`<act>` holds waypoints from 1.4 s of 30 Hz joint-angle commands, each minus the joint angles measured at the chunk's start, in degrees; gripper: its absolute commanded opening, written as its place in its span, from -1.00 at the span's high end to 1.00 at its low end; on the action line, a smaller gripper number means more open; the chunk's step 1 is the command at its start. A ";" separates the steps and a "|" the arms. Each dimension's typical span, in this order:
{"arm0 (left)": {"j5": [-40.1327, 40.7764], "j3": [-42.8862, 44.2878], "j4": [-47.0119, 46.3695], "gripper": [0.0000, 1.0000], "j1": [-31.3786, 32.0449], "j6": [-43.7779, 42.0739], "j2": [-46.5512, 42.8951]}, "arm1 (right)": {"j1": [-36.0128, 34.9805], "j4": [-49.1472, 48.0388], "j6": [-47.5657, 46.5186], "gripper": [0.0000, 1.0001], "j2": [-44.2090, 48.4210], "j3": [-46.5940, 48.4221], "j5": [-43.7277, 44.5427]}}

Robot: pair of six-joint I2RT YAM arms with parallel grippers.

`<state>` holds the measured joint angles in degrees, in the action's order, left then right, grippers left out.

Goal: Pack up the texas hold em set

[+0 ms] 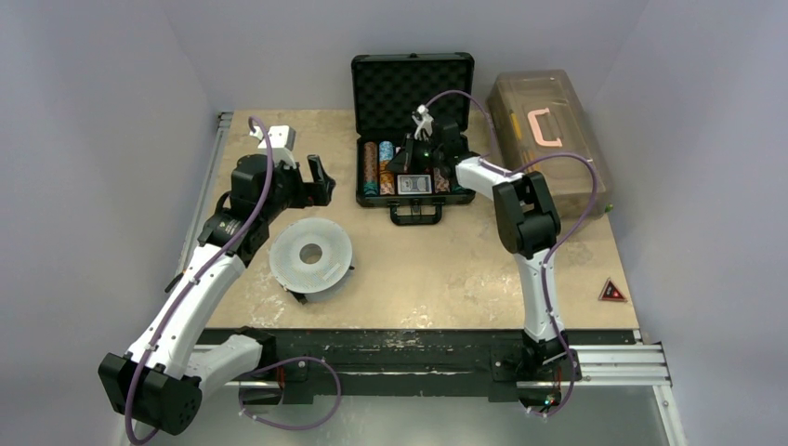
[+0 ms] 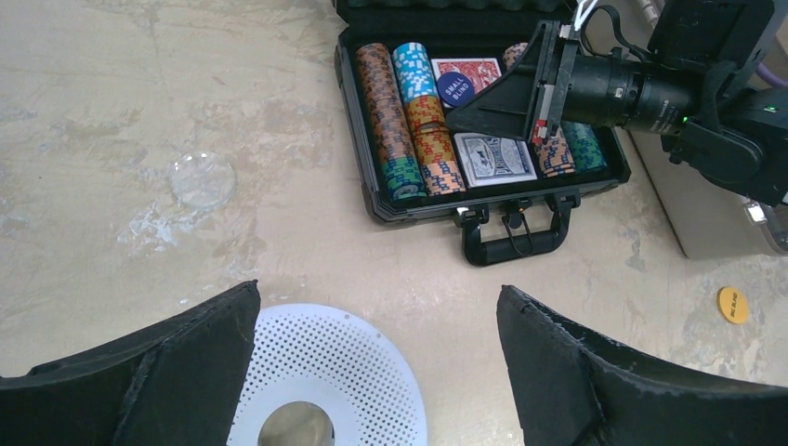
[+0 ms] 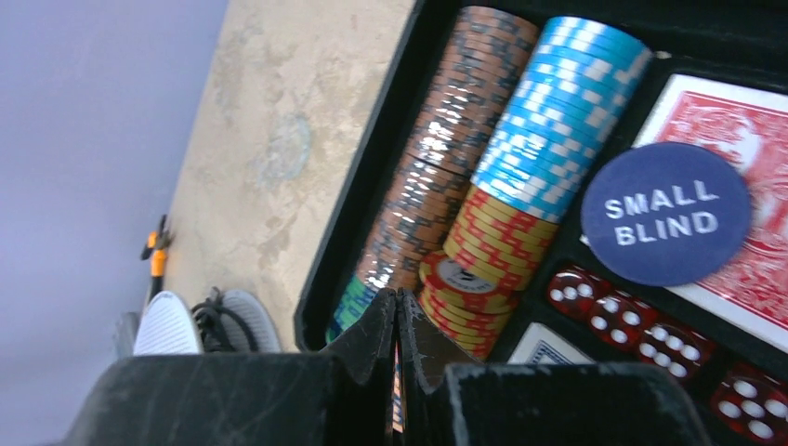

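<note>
button (image 3: 665,213): "SMALL BLIND"; on red deck (image 3: 720,104); R tool (image 3: 398,305) closed

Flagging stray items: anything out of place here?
A yellow button lies loose on the table, right of the open case, not packed with the set. A clear disc also lies left of the case.

The briefcase (image 2: 418,206) at twelve o'clock on the table (image 2: 139,111) is black, and its lid (image 1: 412,82) is lined with dimpled black foam. Inside, the chip rows (image 2: 390,111) run coppery brown, sky blue striped with white, and orange-red flecked with yellow, with green at the six o'clock end. The card deck (image 2: 483,67) is red-patterned with a white border. The button (image 2: 455,89) on it is navy with white lettering. The dice (image 3: 650,334) are clear red with white pips. Toward eight o'clock, the disc (image 2: 362,372) is white and speckled with holes. The table is mottled beige.
</note>
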<state>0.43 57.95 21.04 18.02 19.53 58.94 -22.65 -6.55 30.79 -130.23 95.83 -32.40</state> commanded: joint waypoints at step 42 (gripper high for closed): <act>1.79 2.82 -0.52 -0.98 -0.99 -1.27 6.86 | -12.12 23.08 -9.14 0.53 16.30 -3.52 20.84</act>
<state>0.62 57.98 21.08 17.98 19.75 63.31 -26.87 2.74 31.97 -127.76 96.86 -28.53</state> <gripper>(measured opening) 0.984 0.141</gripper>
